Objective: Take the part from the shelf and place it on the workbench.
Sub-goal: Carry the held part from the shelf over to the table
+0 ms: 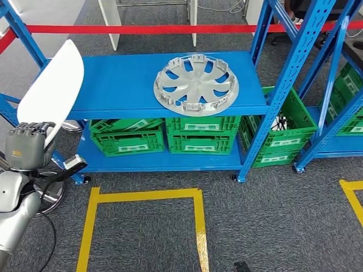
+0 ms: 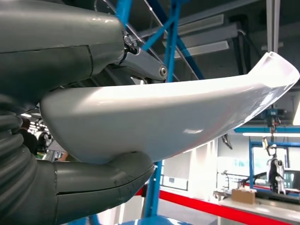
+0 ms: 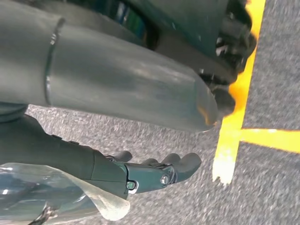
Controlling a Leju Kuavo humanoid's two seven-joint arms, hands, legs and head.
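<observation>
- The white part [image 1: 53,85], a smooth curved panel, is in the left hand [image 1: 26,146], raised up in front of the left end of the blue shelf [image 1: 119,85] and not resting on it.
- In the left wrist view the part [image 2: 169,117] lies between the thick grey thumb [image 2: 102,187] on one side and the fingers [image 2: 145,65] on the other, so the hand grips it near one end, and the other end sticks out free.
- The right hand [image 3: 155,171] is near the grey carpet floor [image 3: 272,70]; its fingers are stretched out, slightly apart, and hold nothing.
- On the top board of the shelf, toward its right end, a silver wheel cover [image 1: 195,84] lies flat, well apart from the white part.
- Under this board, green crates [image 1: 164,136] stand side by side on the lower board, and more green crates [image 1: 282,127] stand in the next shelf unit to the right.
- On the floor in front of the shelf there is a rectangle of yellow tape [image 1: 145,195].
- A red strip [image 1: 141,28] runs across behind the shelf.
</observation>
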